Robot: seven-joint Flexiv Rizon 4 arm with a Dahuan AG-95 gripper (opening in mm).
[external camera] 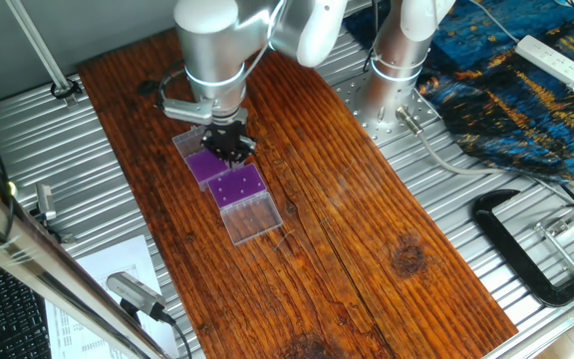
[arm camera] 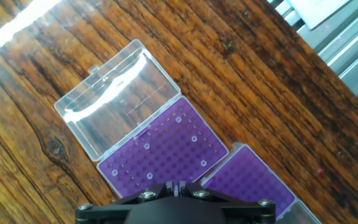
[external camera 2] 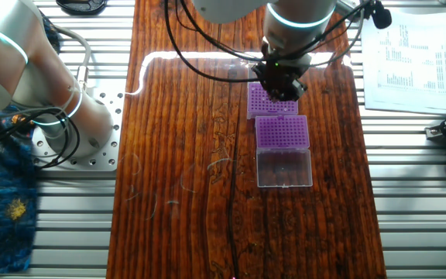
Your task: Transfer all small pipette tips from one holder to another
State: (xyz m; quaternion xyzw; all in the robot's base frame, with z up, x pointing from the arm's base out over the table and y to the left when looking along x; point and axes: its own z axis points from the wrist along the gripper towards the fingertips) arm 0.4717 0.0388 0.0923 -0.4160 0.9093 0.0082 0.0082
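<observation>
Two purple racks lie end to end on the wooden board. Both have open clear lids, and several small pipette tips (arm camera: 194, 139) stand in one of them as tiny white rings. The other rack (arm camera: 248, 180) (external camera: 203, 165) (external camera 2: 269, 101) shows no tips in its visible part. My gripper (arm camera: 176, 188) (external camera: 230, 148) (external camera 2: 279, 84) hangs low above where the two racks meet. Its fingers are drawn close together with a small whitish tip pinched between them.
The racks sit on a wooden board (external camera: 367, 219) over a ribbed metal table. The arm's base (external camera: 392, 80) stands at the board's far side. A black clamp (external camera: 526, 249), printed papers (external camera 2: 413, 54) and a power strip (external camera: 551, 58) lie off the board.
</observation>
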